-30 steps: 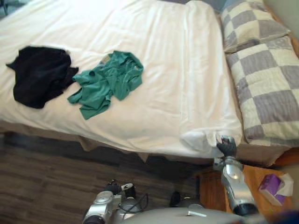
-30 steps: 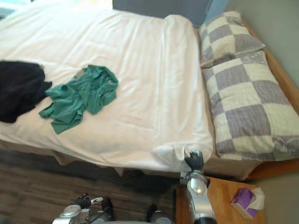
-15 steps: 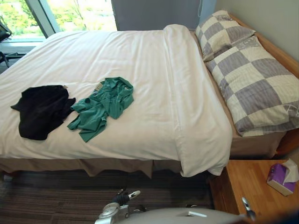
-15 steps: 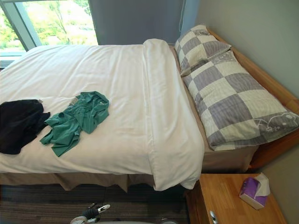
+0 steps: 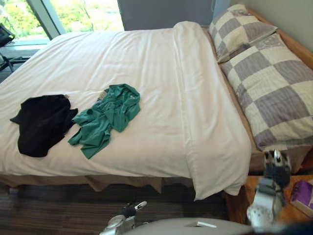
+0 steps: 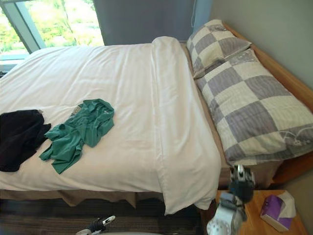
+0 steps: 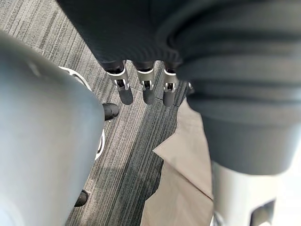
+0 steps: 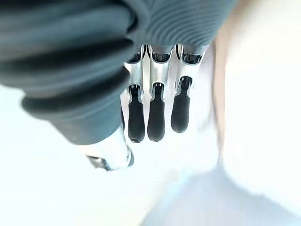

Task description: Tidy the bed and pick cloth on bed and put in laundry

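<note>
Right wrist view: right hand (image 8: 155, 117) has its fingers straight and side by side, empty, raised off the bed's (image 5: 73, 180) near corner above the nightstand (image 6: 254, 218); I'd guess it's free for the next reach. Left hand (image 7: 148, 92) hangs over the floor (image 7: 127, 155) off the bed's near edge, fingers straight, empty. Green cloth (image 5: 105, 117) and black cloth (image 5: 41, 122) lie bunched just beside each other on the bed's near left part, not yet picked; duvet (image 5: 205, 107) lies flat, checked pillows (image 5: 274, 83) at the head end.
</note>
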Available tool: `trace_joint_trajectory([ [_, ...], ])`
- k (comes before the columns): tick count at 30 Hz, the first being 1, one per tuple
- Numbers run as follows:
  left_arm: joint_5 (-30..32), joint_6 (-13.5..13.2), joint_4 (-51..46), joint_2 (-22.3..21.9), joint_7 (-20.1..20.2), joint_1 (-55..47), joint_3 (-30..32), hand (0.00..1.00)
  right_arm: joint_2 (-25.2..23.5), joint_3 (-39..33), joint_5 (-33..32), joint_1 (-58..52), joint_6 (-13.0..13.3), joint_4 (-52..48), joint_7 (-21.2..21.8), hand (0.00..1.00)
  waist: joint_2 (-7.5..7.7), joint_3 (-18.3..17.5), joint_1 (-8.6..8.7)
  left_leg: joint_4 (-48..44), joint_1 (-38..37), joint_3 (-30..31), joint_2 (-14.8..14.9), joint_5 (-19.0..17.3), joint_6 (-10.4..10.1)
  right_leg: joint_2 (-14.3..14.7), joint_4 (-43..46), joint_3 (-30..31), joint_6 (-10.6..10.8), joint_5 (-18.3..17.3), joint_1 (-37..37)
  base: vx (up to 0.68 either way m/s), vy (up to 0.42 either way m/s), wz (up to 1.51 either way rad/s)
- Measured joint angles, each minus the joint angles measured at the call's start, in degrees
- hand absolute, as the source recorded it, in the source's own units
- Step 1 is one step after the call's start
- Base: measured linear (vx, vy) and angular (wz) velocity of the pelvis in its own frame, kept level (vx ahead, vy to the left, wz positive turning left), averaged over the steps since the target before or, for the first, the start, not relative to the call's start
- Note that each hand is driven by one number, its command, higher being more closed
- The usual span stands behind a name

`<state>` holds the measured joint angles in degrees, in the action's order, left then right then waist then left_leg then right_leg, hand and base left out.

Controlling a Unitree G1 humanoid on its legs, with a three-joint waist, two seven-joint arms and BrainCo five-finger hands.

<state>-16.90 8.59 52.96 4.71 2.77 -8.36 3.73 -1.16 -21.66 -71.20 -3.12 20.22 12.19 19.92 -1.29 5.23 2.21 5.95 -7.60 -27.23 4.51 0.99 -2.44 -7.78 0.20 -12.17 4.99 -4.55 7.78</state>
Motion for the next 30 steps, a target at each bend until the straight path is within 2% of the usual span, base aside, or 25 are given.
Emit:
trace_joint_trajectory([
  [1,-0.5,-0.17,-0.26,0.04,0.13,0.08,-0.91,0.0,0.6,-0.12,-2.43,1.76,-0.98,-1.39,1.93,1.0,-0.25,0.36,0.0,-0.23,1.07,0.52,-0.16,0.09,0.12,-0.54,0.8,-0.14,0.01,-0.5,-1.25,0.05,0.011,0.4],
  [2,-1.07,-0.35,-1.0,-0.02,0.81,0.16,-1.85,0.0,2.59,0.04,-4.56,4.84,-2.05,-2.7,3.67,1.0,-1.2,1.18,-0.05,-0.3,3.01,1.16,-0.35,0.47,0.51,-0.87,2.67,-0.46,-0.13,-1.13,-3.77,0.03,0.018,0.27],
  [3,-1.78,-0.51,-1.12,-0.07,1.12,0.34,-2.33,0.0,3.75,0.1,-5.54,6.67,-2.46,-3.22,4.13,1.0,-1.64,1.76,-0.04,-0.31,3.99,1.39,-0.56,0.75,0.73,-1.29,4.02,-0.63,0.05,-1.72,-5.0,0.02,0.033,0.29],
  [5,-3.99,-1.85,-1.09,-0.23,2.62,1.87,-3.54,0.0,8.45,0.27,-8.13,14.4,-2.95,-4.24,4.03,1.0,-3.06,5.85,-0.03,-0.35,7.27,2.52,-1.56,1.84,1.36,-2.77,10.33,-0.91,0.21,-4.25,-10.48,-0.02,0.024,0.29],
  [6,-4.48,-2.35,-1.09,-0.26,3.19,2.39,-3.54,0.0,9.34,0.3,-8.52,16.28,-2.95,-4.34,3.57,1.0,-3.32,7.07,-0.06,-0.35,7.82,2.63,-1.84,2.09,1.45,-3.35,12.22,-0.9,0.34,-5.05,-11.76,-0.08,0.016,0.28],
  [8,-5.11,-4.61,-1.28,-0.27,5.01,3.39,-3.4,0.0,11.14,2.15,-8.74,21.99,-2.94,-5.81,1.08,1.0,-3.57,10.12,-0.35,-0.67,11.23,2.58,-3.37,2.56,1.71,-6.04,20.63,0.0,0.41,-8.87,-18.89,-0.08,0.002,0.23],
  [11,-7.63,-6.57,-2.33,-0.69,6.8,6.22,-3.19,0.0,11.1,6.6,-8.64,25.96,-2.92,-9.49,-3.07,1.0,-4.08,14.38,-1.76,-3.82,17.52,2.29,-4.0,2.56,1.71,-8.35,27.51,1.17,-0.26,-11.36,-27.26,-0.04,-0.07,0.17],
  [14,-10.89,-9.3,-3.89,-1.54,7.23,9.31,-3.07,0.0,9.92,11.2,-8.43,28.64,-2.69,-9.72,-7.55,1.0,-4.83,18.34,-2.58,-6.76,24.94,1.06,-2.89,2.56,1.7,-8.33,31.42,2.38,-0.95,-11.74,-35.63,-0.02,-0.111,0.07],
  [15,-11.34,-9.8,-3.94,-1.81,7.24,10.12,-2.98,0.0,9.71,11.77,-8.39,28.78,-2.5,-9.1,-8.22,1.0,-4.96,18.77,-2.62,-7.19,26.49,0.95,-2.66,2.58,1.68,-8.25,32.05,2.49,-0.98,-11.73,-37.32,0.03,-0.134,0.03],
  [16,-12.09,-10.73,-3.96,-2.17,7.28,11.77,-2.72,0.0,8.43,12.59,-8.36,29.23,-1.92,-6.99,-9.36,1.0,-5.06,20.72,-2.39,-7.32,27.7,0.66,-2.43,2.78,1.53,-8.19,33.03,2.74,-1.02,-11.71,-39.16,0.05,-0.106,0.0],
  [17,-12.86,-11.19,-3.96,-2.51,7.31,12.48,-2.48,0.0,7.98,12.92,-8.33,29.37,-1.15,-6.64,-8.77,1.0,-5.1,21.7,-2.06,-7.32,27.97,0.48,-2.38,2.84,1.47,-8.2,33.42,2.83,-1.02,-11.71,-39.7,0.07,-0.106,-0.09],
  [19,-15.34,-12.62,-4.12,-4.71,7.13,14.43,-1.05,0.0,6.19,16.18,-7.65,30.3,2.22,-7.08,-6.03,1.0,-4.6,23.18,-0.67,-7.73,28.66,-0.89,-2.29,2.83,1.46,-8.16,33.72,3.65,-1.39,-11.49,-41.08,0.08,-0.068,-0.16],
  [22,-16.29,-12.72,-3.64,-7.94,6.65,16.25,-1.85,0.0,4.55,17.78,-6.12,30.25,5.11,-4.17,-3.65,1.0,-4.08,23.06,0.36,-8.99,28.49,-2.29,-1.93,2.65,1.24,-8.01,32.07,3.69,-1.91,-10.9,-40.0,0.1,-0.029,-0.13],
  [27,-16.34,-12.12,-3.07,-8.47,4.04,17.18,-2.57,0.0,4.55,16.37,-6.19,23.69,4.93,-3.03,-1.05,1.0,-2.46,22.81,0.31,-11.57,27.28,-4.45,0.21,2.26,0.72,-5.92,26.48,3.63,-2.41,-8.77,-35.49,0.1,-0.021,-0.17],
  [29,-17.88,-12.06,-2.34,-8.42,3.11,17.85,-1.28,0.0,3.85,14.01,-6.2,19.33,3.11,-1.37,0.34,1.0,-0.8,22.22,0.59,-12.53,25.95,-6.2,1.04,1.92,0.67,-4.94,23.75,4.53,-2.45,-7.51,-33.22,0.1,-0.004,-0.34],
  [30,-18.48,-12.06,-1.96,-8.41,3.1,18.21,-1.11,0.0,3.71,13.29,-6.19,18.28,2.54,-1.22,0.34,1.0,-0.45,22.04,0.59,-12.81,25.64,-6.79,1.36,1.55,0.59,-4.56,23.09,4.94,-2.59,-7.12,-32.83,0.09,0.017,-0.42],
])
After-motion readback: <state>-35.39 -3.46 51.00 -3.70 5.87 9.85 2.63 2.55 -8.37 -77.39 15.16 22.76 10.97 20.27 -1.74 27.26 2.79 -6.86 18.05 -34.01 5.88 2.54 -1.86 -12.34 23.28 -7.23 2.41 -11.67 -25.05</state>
